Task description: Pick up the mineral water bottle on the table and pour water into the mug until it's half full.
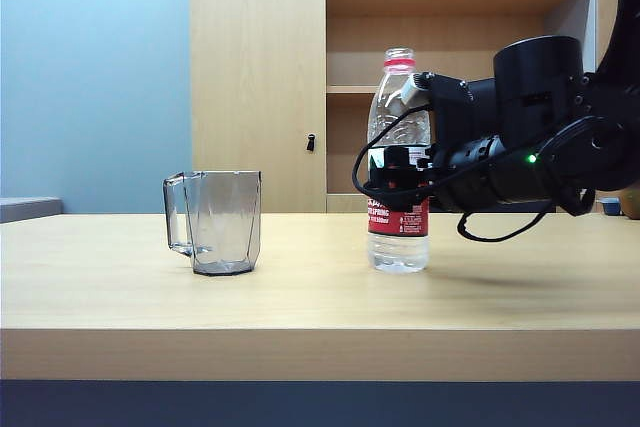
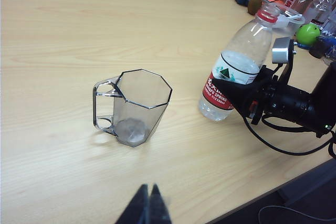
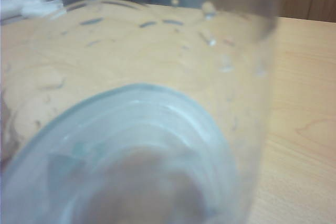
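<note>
- The mineral water bottle (image 1: 399, 197) stands upright on the table (image 1: 320, 292), right of the middle and set back from the front edge; it is capless, with a pink-red neck ring and a red and white label
- The water (image 1: 398, 250) shows clear in the bottle's base below the label; in the left wrist view a water line sits just above the label
- The right gripper (image 1: 400, 179) reaches in level from the table's right side, its black fingers at the bottle's label band, one on each side; whether they press the plastic or stand just off it cannot be told
- The right wrist view is filled by the blurred clear wall of the bottle (image 3: 157, 129), droplets on it, with the wooden top behind
- The mug (image 1: 217, 221) stands upright left of the middle, well apart from the bottle, its squared handle toward the table's left edge; it looks empty
- The left gripper (image 2: 147, 205) hangs above the table's front part, near the mug, its dark fingertips pressed together with nothing between them
</note>
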Controlling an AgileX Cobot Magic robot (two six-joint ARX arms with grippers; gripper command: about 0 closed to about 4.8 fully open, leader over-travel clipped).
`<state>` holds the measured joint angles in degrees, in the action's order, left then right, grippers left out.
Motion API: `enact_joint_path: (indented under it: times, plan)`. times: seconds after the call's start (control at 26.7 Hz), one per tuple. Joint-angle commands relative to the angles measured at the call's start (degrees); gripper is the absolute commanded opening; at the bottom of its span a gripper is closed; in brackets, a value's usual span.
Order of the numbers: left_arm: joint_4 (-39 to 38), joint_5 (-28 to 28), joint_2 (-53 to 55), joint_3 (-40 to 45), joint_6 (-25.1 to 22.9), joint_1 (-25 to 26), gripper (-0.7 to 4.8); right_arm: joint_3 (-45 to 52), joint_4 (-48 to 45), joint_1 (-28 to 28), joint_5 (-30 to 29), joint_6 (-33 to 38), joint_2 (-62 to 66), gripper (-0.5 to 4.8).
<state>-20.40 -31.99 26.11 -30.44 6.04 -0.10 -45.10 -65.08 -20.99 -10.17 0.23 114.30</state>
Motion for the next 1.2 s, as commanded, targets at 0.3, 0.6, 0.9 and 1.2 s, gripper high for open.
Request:
enact_joint_path:
  times: [0.3,0.6,0.9,1.2]
  plan:
    - [0.74,-0.31,-0.04,-0.26,-0.04,0.00,-0.06,-15.96,40.59,-3.45,5.25,-22.10,-10.34,2.52]
    - [0.77,-0.20,-0.04,-0.26,-0.07,0.00,-0.06,-30.27,66.64,-8.61,21.27,-37.51,-9.99,2.51]
    - [0.83,1.92,-0.04,-0.26,-0.81,0.04,-0.06,-33.24,74.07,-12.35,29.29,-49.46,-9.99,2.52]
    - [0.79,2.49,-0.07,-0.26,-1.84,0.04,-0.06,-33.27,79.93,-13.77,35.67,-53.27,-9.60,2.53]
